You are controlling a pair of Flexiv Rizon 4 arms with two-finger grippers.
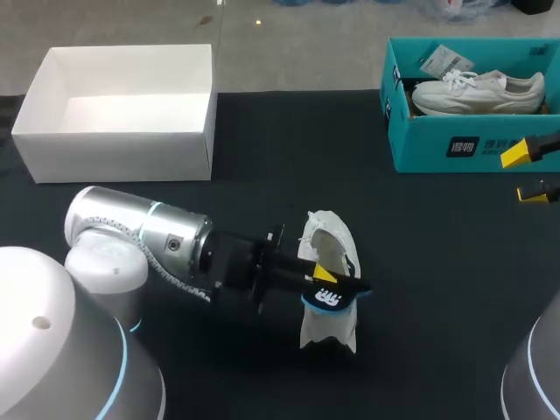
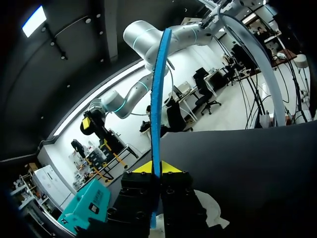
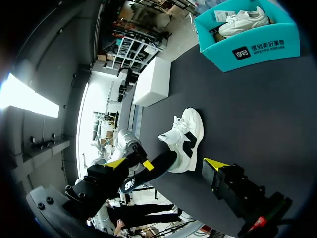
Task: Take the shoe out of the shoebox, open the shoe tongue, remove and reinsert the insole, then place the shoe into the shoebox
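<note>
Left gripper point(image 2: 156, 168) is clamped on the insole point(image 1: 332, 299), gripped edge-on at lower centre of the head view, directly over the shoe point(image 1: 328, 332). This is probably lined up for sliding back in. It is unclear whether the insole's end touches the shoe. Right gripper point(image 1: 523, 173) sits at the right edge, fingers wide apart and empty, parked just below the shoebox point(image 1: 455, 144).

A black table point(image 1: 437, 289) lies under even light.
</note>
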